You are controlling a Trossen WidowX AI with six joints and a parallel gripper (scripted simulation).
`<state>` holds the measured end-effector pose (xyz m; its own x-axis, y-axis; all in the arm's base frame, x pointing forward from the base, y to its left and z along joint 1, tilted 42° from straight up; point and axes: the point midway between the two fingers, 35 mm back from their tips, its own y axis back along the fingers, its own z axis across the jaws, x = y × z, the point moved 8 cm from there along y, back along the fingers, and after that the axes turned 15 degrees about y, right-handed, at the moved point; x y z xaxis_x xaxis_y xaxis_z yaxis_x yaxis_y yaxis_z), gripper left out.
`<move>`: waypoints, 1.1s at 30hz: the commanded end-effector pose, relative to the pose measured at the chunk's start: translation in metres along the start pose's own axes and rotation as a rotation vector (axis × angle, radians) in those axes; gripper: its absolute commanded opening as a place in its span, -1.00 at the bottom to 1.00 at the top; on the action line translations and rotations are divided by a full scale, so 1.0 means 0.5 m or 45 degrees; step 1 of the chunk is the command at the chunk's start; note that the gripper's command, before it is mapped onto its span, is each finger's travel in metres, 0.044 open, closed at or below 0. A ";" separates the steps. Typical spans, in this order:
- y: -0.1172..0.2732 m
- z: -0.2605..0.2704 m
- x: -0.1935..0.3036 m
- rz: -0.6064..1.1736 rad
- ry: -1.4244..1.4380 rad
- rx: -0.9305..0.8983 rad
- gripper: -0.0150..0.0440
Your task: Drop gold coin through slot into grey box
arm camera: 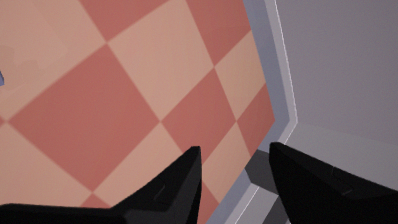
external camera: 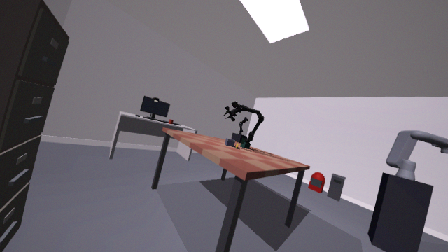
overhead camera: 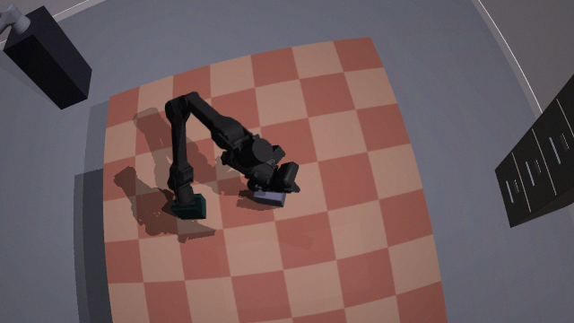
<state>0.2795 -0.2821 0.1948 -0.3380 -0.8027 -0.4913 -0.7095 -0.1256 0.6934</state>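
The gold coin (external camera: pixel 237 145) shows as a small yellow spot beside the box in the exterior view. The arm hides it in the top view, and it is out of the wrist view. Its dark-green holder cannot be made out. The closed grey box (overhead camera: pixel 270 198) (external camera: pixel 229 142) sits on the table, partly under the arm in the top view; a corner of it (arm camera: pixel 1 79) shows at the wrist view's left edge. Its slot is not visible. My gripper (overhead camera: pixel 292 185) (external camera: pixel 229 118) (arm camera: pixel 235 153) is partly open and empty, high above the table near the box, pointing outward.
The arm's dark-green base (overhead camera: pixel 190 211) stands left of the box on the checkered table (overhead camera: pixel 309 238) (external camera: pixel 224 154) (arm camera: pixel 90 115). Away from the table are a desk with a monitor (external camera: pixel 155 106), a dark cabinet (overhead camera: pixel 538 166) and a grey arm on a black pedestal (external camera: pixel 399 210).
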 end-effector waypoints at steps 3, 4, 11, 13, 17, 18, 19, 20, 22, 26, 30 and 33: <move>-0.050 0.089 -0.153 -0.135 -0.066 -0.355 0.05; -0.055 0.105 -0.176 -0.150 -0.075 -0.415 0.05; -0.058 0.224 -0.320 -0.229 -0.127 -0.852 0.05; -0.051 0.256 -0.352 -0.235 -0.138 -0.965 0.05; -0.048 0.266 -0.363 -0.235 -0.142 -1.004 0.05; -0.048 0.266 -0.363 -0.235 -0.142 -1.004 0.05; -0.048 0.266 -0.363 -0.235 -0.142 -1.004 0.05; -0.048 0.266 -0.363 -0.235 -0.142 -1.004 0.05; -0.051 0.269 -0.364 -0.235 -0.142 -1.004 0.05; -0.093 0.312 -0.377 -0.237 -0.142 -1.004 0.05; -0.098 0.316 -0.378 -0.237 -0.142 -1.004 0.05; -0.115 0.333 -0.386 -0.238 -0.142 -1.004 0.05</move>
<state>0.2813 -0.0320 0.1695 -0.3452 -0.6745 -0.6526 -0.1310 -0.6539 0.7451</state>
